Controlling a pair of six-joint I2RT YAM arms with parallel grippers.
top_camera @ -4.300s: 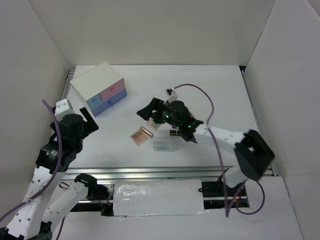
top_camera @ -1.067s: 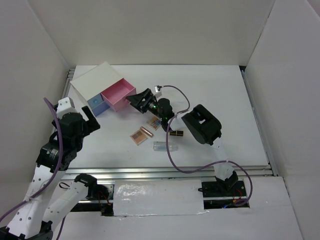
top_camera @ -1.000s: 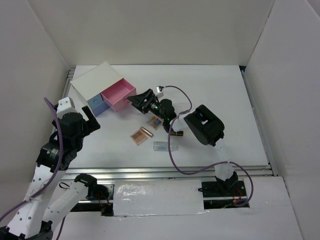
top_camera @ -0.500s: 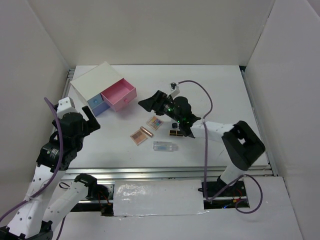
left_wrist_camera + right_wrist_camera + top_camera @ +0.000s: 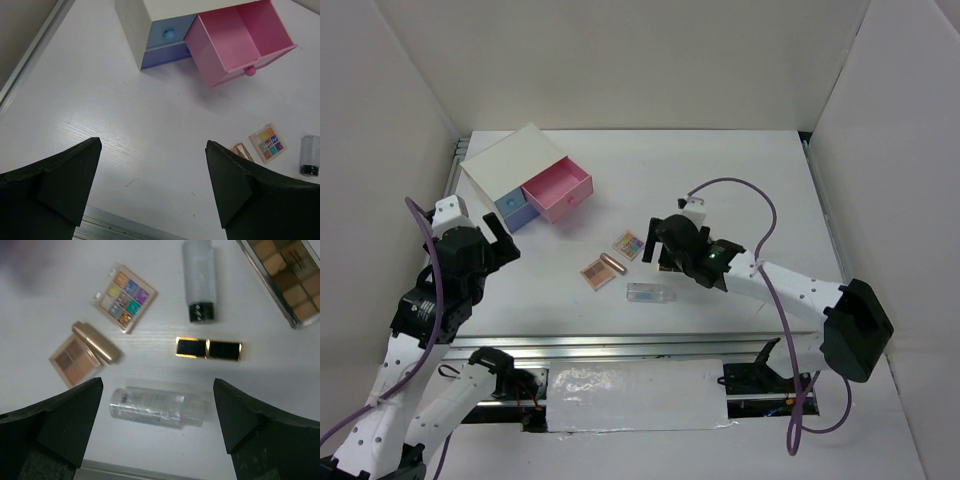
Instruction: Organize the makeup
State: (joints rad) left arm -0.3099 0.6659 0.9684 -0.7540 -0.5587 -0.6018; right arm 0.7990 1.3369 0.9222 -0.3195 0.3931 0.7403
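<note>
The left tool (image 5: 150, 192) is spread wide with nothing between its fingers, raised over the left side of the surface (image 5: 740, 170) toward the near-left corner. The right tool (image 5: 157, 385) is also spread wide and grips nothing; it hangs over the middle of the surface, above the makeup.

The cosmetics lie loose in a cluster between the middle and the near edge. The colourful square palette (image 5: 124, 298) lies flat on the far side of the group. Nearer the left edge is the brown square palette (image 5: 70, 361), with the rose-gold lipstick (image 5: 97, 342) lying against its far-right side, touching it. The clear tube (image 5: 150, 405) lies closest to the near edge. The black-gold lipstick (image 5: 208, 349) lies between that tube and the dark-capped bottle (image 5: 199, 280), apart from both. The long palette (image 5: 282, 277) lies to the right, partly out of the wrist view.

The white box (image 5: 515, 170) stands at the far-left corner with its pink drawer (image 5: 560, 192) pulled open.
</note>
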